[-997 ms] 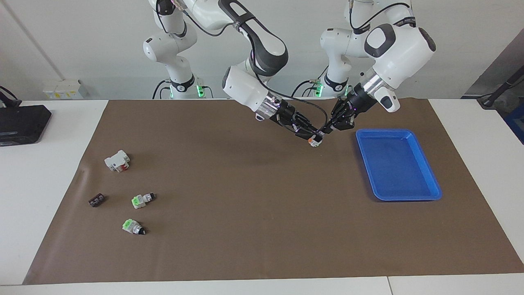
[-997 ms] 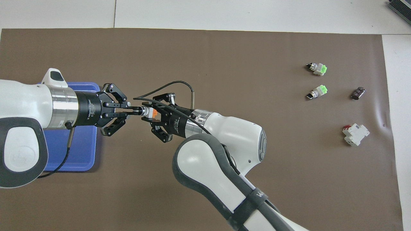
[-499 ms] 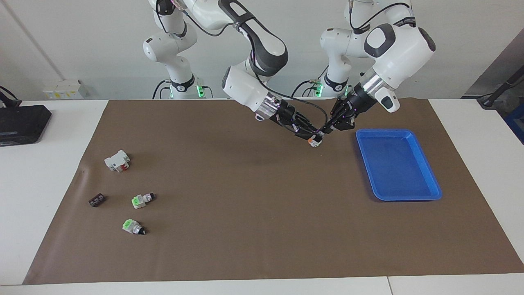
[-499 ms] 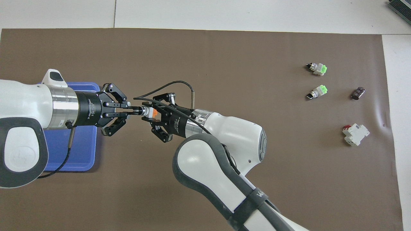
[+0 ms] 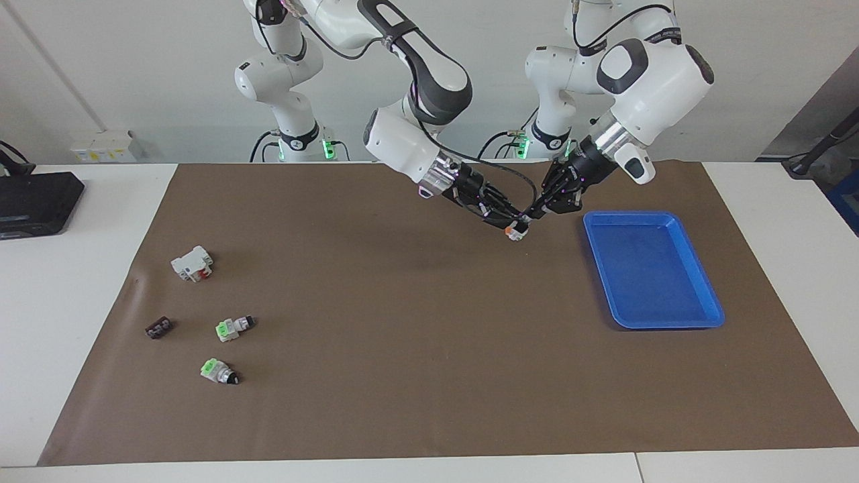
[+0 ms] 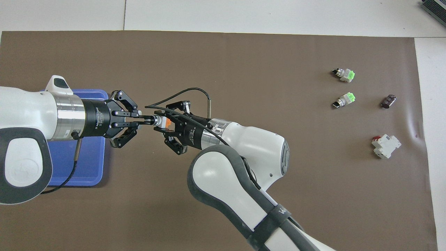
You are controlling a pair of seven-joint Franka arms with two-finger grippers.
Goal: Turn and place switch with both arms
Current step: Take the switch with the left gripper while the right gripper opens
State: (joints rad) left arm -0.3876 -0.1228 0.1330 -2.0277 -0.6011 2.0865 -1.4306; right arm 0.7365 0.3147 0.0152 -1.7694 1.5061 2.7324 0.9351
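Small white-grey cylindrical switch (image 6: 161,121) with orange block (image 6: 168,122) at one end and dark knob tip (image 6: 153,120) at the other, lying level in the air over the brown paper mat (image 5: 402,349), just beside the blue plastic tray (image 5: 698,295), toward the left arm's end of the table. Orange end pointing at the right arm, knob tip at the left arm.

Right gripper (image 6: 167,122) clamped narrow on the orange end of the switch; outer links splayed, fingertips pressed against the block. Left gripper (image 6: 148,120) pinched tight on the dark knob tip, fingertips together, links spread wide to the sides. Switch carried between the two, touching both, clear of the mat in the facing view (image 5: 517,231).

Toward the right arm's end of the table, well apart from the grippers: white block with red part (image 5: 192,263); small dark component (image 5: 158,328), farther from the robots; two green-marked switches (image 5: 231,327) (image 5: 218,371), farther still. Black box (image 5: 37,201) off the mat on the white table (image 5: 74,282).
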